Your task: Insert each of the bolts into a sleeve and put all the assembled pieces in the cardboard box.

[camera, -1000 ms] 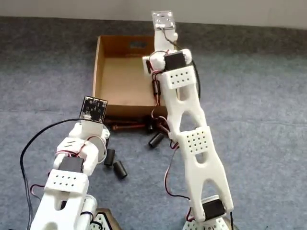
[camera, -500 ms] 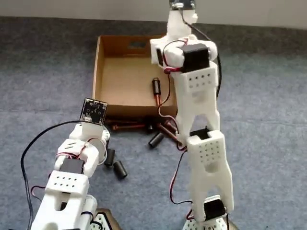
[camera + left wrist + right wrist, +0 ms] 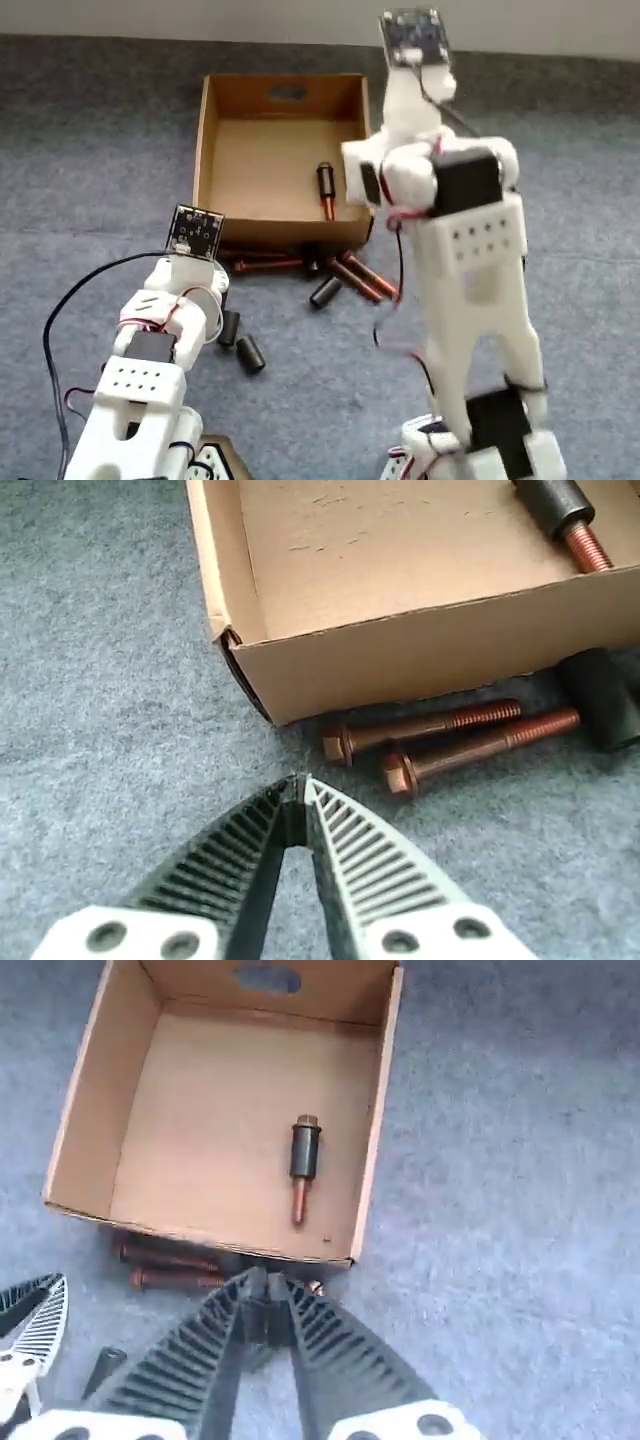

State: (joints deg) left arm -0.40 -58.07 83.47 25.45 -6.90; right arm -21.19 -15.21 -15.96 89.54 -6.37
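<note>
The cardboard box [image 3: 215, 160] lies open on the grey carpet with one assembled piece [image 3: 326, 188] inside, a copper bolt in a black sleeve [image 3: 303, 1165]. Two bare bolts [image 3: 420, 730] lie against the box's near wall, and two more bolts [image 3: 360, 278] lie to their right. Loose black sleeves [image 3: 325, 292] [image 3: 249, 353] are scattered nearby. My left gripper [image 3: 300, 785] is shut and empty, low over the carpet just short of the two bolts. Shut with nothing in it, my right gripper [image 3: 258, 1285] hangs high above the box's near right corner.
The box's near wall [image 3: 440, 645] stands between the left gripper and the box floor. The left arm's finger [image 3: 35, 1310] shows in the right wrist view. Bare carpet [image 3: 560, 150] spreads to the right of the box.
The right arm has lifted. The assembled piece still lies on the box floor. The left arm is still.
</note>
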